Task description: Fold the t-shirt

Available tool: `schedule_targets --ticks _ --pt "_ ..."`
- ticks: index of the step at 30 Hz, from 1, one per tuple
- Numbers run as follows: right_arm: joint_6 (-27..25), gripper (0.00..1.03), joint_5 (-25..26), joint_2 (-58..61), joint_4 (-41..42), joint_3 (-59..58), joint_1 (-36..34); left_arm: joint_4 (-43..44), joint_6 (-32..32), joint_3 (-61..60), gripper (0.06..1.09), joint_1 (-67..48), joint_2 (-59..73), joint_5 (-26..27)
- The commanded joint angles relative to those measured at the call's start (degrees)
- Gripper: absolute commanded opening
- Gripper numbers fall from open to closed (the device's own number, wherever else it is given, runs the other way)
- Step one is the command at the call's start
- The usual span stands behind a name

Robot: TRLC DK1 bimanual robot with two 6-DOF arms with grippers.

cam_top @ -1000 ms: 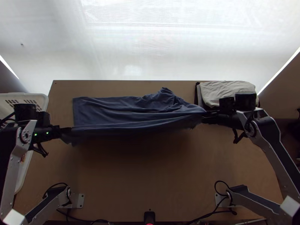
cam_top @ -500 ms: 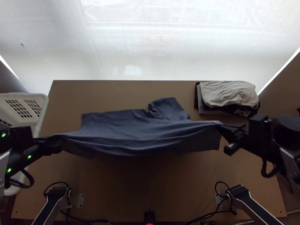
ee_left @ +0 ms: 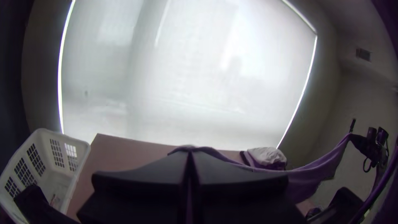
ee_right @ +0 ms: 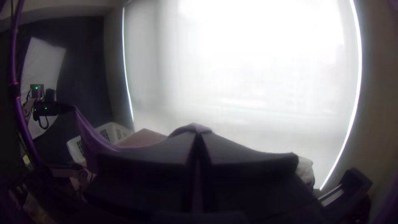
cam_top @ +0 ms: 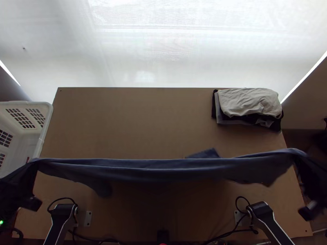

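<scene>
Left gripper (cam_top: 32,166): has come back and outward | right gripper (cam_top: 301,160): the same, now well apart from the folded stack (cam_top: 249,102), which was just beside it | t-shirt (cam_top: 155,169): its wide part beyond both grippers is mostly drawn in, making one long narrow band between them

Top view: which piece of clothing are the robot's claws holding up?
The blue one, stretched between the left claw and right claw; the off-white, grey and black pieces lie stacked at the far right.
</scene>
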Motion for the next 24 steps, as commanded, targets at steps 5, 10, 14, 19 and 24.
schedule_targets --ticks 5,10,14,19,24 --pt "0.0 0.03 0.4 -3.0 -5.1 12.9 -2.5 2.3 -5.4 5.4 0.09 -0.4 -5.3 0.1" --pt "0.2 0.03 0.4 -2.5 -8.9 19.6 -2.9 0.9 -5.7 8.9 0.09 -0.6 -5.0 0.1" --pt "0.2 0.03 0.4 -0.8 -9.7 25.0 -3.8 1.0 -5.8 10.2 0.09 -0.7 -4.4 0.0" --pt "1.8 0.03 0.3 0.5 -8.3 27.2 -4.1 2.9 -6.3 11.0 0.09 -0.8 -4.5 -0.1" --pt "3.0 0.03 0.3 2.7 -8.6 32.4 -4.1 3.1 -6.3 12.2 0.09 -0.9 -4.6 0.0"
